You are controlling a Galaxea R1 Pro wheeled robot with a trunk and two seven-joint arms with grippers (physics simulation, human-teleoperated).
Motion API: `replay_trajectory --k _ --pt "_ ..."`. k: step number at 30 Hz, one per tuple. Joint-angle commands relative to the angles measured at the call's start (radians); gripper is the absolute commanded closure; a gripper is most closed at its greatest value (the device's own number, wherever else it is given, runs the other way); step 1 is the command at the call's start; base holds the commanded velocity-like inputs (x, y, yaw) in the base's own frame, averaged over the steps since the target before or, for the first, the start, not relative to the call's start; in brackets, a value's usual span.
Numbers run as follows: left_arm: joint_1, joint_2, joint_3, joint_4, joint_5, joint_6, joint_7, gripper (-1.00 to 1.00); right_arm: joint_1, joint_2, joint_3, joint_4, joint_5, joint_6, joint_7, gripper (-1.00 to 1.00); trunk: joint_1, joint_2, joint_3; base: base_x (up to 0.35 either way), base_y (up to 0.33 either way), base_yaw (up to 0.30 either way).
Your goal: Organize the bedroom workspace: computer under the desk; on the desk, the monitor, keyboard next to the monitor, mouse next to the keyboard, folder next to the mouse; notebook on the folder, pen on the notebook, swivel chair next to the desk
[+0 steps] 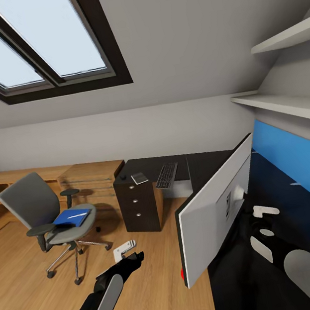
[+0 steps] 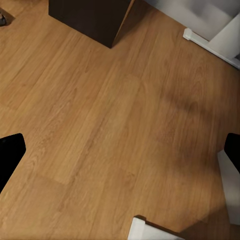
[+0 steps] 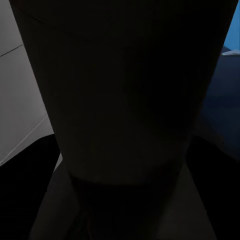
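Monitor (image 1: pixel 219 205) is held up by the right pincer in front of the dark tabletop (image 1: pixel 232 283) at the head view's right, seen from its grey back, tilted, with its stand toward the blue wall panel (image 1: pixel 298 166). Right pincer (image 1: pixel 261 223) sits just behind the monitor near its stand; the right wrist view is dark, taken up by a close dark tapered shape, so cannot tell how far the pincer is spread. Keyboard (image 1: pixel 167 174) lies on the far part of the tabletop, and beside it a small flat grey item (image 1: pixel 140 178), maybe the notebook, cannot tell. Small dark object (image 1: pixel 123 177) near the far corner, too small to tell. Drawer unit (image 1: pixel 138 205) with three knobs stands under that end.

Swivel chair (image 1: pixel 44 214) is well apart from the tabletop, out on the wood floor (image 1: pixel 29 307), with the blue folder (image 1: pixel 70 218) lying on its seat and a thin white pen-like thing on the folder. Left pincer (image 1: pixel 134 258) hangs low over the floor, fingers spread wide apart, holding nothing; left wrist view shows its dark fingertips (image 2: pixel 10 152) at both edges with bare wood floor between. White object (image 1: pixel 124 248) just beyond the left pincer is part of the gripper itself. Skylight (image 1: pixel 35 44) in the sloped ceiling, two white shelves (image 1: pixel 287 102) on the right wall.
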Motion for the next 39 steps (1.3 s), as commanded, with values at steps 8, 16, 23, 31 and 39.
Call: replay_trajectory --k 8,16,23,31,39 --pt "-0.001 0.001 -0.004 -0.002 0.01 0.0 0.01 -1.0 -0.001 0.0 0.01 0.0 -0.009 -0.003 -0.003 1.0 0.0 -0.001 -0.002 0.0 0.0 0.0" --pt "-0.001 0.001 -0.005 -0.002 0.01 0.0 0.01 -1.0 -0.001 0.0 0.01 0.0 -0.009 -0.003 -0.003 1.0 0.0 -0.001 -0.002 -0.108 -0.121 0.0" --pt "-0.002 0.001 -0.004 -0.002 0.008 0.0 0.01 -1.0 -0.001 0.0 0.01 -0.001 -0.009 -0.003 -0.003 1.0 0.0 -0.001 -0.002 -0.035 -0.062 0.0" --pt "-0.001 0.001 -0.005 -0.002 0.008 0.0 0.01 -1.0 -0.001 0.0 0.011 -0.003 -0.009 -0.003 -0.003 1.0 0.0 -0.001 -0.002 -0.003 -0.004 0.0" --pt "-0.001 0.001 -0.004 -0.002 0.008 0.0 0.01 -1.0 -0.001 0.001 0.012 -0.005 -0.009 -0.003 -0.003 1.0 0.0 -0.001 -0.002 0.0 0.0 0.0"
